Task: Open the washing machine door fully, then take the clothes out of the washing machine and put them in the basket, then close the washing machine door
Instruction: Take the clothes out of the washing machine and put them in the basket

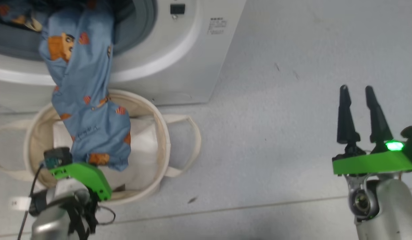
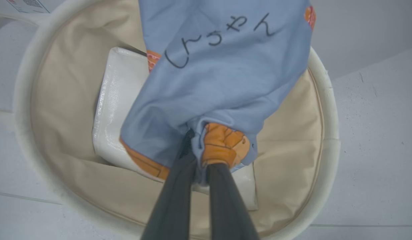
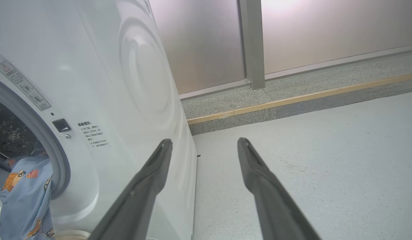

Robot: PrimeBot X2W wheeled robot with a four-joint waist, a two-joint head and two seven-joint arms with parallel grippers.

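The white front-loading washing machine (image 1: 179, 60) stands on the pale grey speckled floor (image 1: 292, 140), and its round grey-rimmed opening is uncovered. Just beside its base sits the round cream canvas basket (image 1: 161, 126) with two loop handles, and a flat white glossy sheet (image 2: 114, 110) lies inside it. The soft light-blue clothes (image 1: 89, 110) with orange and red figures stretch from the drum opening, over the rim of the basket, down into it. My left gripper (image 2: 201, 150) is closed tight on the lower end of this fabric, above the white sheet. My right gripper (image 1: 356, 88) is well apart at the right, over bare floor, its two dark fingers spread wide and holding nothing.
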